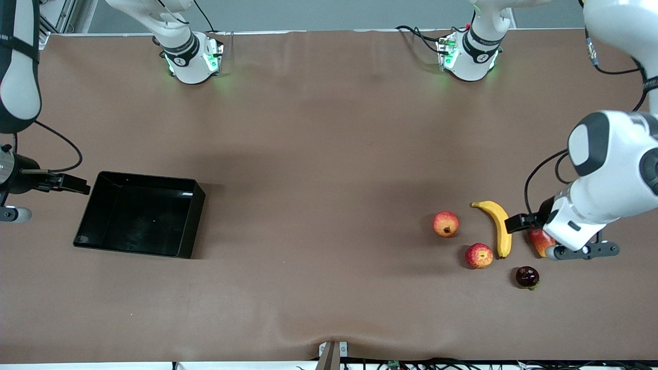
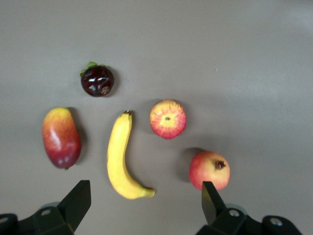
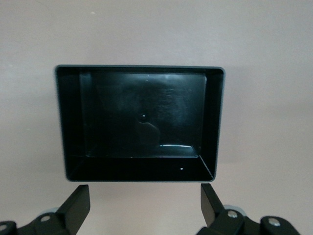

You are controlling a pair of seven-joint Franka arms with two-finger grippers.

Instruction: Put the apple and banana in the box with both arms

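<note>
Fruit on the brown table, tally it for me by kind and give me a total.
Curved yellow banana: 1
Small round pinkish-red apple with yellow patches: 1
Orange-red round fruit with a dark crown: 1
Oblong red-yellow mango: 1
Dark glossy maroon round fruit with green leaves: 1
Total: 5 fruits, none in the glossy black plastic box.

A glossy black box (image 1: 140, 214) sits open-topped and empty on the brown table (image 1: 329, 154) toward the right arm's end, with the right gripper (image 1: 69, 182) just beside its rim. Toward the left arm's end lie the fruits: a pomegranate (image 1: 445, 224), the curved yellow banana (image 1: 498, 227) beside it, the apple (image 1: 479, 255) nearer the camera and almost touching the banana, and a dark mangosteen (image 1: 527, 277) nearest the camera. The left gripper (image 1: 520, 222) hangs over a red mango (image 1: 540, 240), partly hiding it.
</note>
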